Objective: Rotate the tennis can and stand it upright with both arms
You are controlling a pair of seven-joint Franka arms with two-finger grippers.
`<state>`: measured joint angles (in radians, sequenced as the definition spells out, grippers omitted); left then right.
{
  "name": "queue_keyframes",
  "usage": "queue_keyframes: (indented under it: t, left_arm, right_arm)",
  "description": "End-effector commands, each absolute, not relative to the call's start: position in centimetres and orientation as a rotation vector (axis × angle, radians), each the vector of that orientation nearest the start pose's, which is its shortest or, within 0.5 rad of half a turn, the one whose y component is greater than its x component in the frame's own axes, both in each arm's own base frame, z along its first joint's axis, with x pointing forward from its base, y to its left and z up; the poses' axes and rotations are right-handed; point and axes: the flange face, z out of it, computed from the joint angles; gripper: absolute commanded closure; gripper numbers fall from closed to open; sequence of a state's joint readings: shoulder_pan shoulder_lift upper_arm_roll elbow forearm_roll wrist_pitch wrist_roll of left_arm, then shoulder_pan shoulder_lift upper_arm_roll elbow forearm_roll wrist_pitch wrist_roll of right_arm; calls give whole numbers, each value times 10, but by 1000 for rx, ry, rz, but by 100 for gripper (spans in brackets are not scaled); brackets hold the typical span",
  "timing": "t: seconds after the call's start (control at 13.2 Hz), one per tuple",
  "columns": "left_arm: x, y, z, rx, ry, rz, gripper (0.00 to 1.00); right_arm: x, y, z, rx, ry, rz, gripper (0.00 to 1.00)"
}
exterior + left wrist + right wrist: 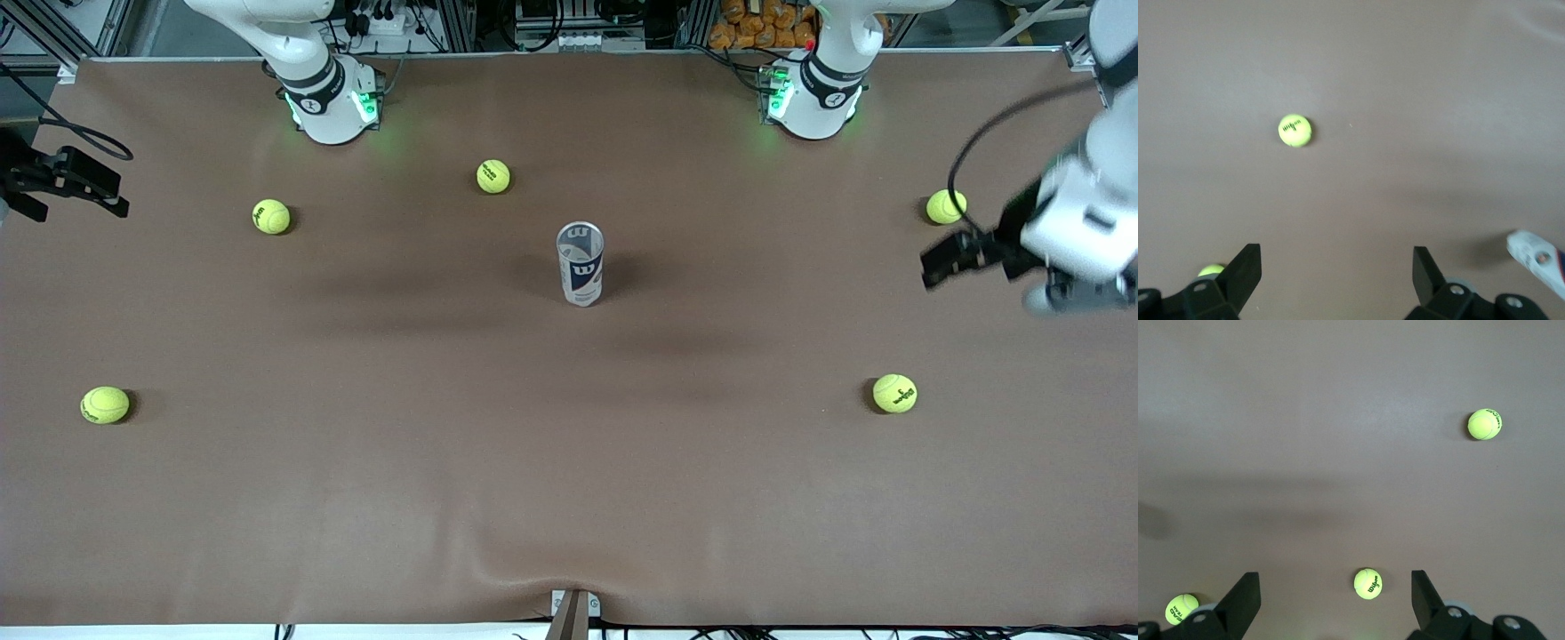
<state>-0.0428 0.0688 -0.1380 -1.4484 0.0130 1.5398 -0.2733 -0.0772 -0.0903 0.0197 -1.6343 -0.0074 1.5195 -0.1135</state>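
The tennis can [580,264] stands upright in the middle of the table, clear with a white and navy "W" label, and no gripper touches it. My left gripper [944,259] hangs open and empty in the air over the left arm's end of the table, well apart from the can. In the left wrist view its fingers [1245,270] stand wide apart over bare table, and a white and navy piece that looks like the can [1538,257] shows at the edge. My right gripper [67,182] is open and empty over the right arm's end; its fingers [1245,593] are spread.
Several yellow-green tennis balls lie scattered: one near the right base [492,176], one beside it [271,216], one nearer the front camera [105,404], two at the left arm's end [945,206] [894,393]. The brown table cover [569,498] wrinkles at its front edge.
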Motion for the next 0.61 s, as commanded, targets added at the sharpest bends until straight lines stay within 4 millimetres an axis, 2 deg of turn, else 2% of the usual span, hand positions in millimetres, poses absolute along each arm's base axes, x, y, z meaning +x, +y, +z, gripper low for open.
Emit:
queue_keyframes:
  t: [0.0,0.08,0.23,0.38,0.45,0.53]
  left_arm:
    - [509,-86,646,-3150,-175,-65,0]
    - [506,-81,650,-3148,-180,-76,0]
    - [508,-60,651,-3149,-196,-71,0]
    - [524,-36,653,-3150,-112,-122,0]
    - [532,-26,657,-3148,-125,-139,0]
    - [536,-25,660,-3123,-120,-156,0]
  right_arm:
    - [511,-23,644,-3150,-125,31,0]
    - [512,-23,645,-3151,-125,28,0]
    - [512,-22,645,-3150,-132,26,0]
    - [513,-22,644,-3151,-130,23,0]
    - [512,-21,645,-3151,-132,26,0]
    - [512,-22,645,-3151,-130,26,0]
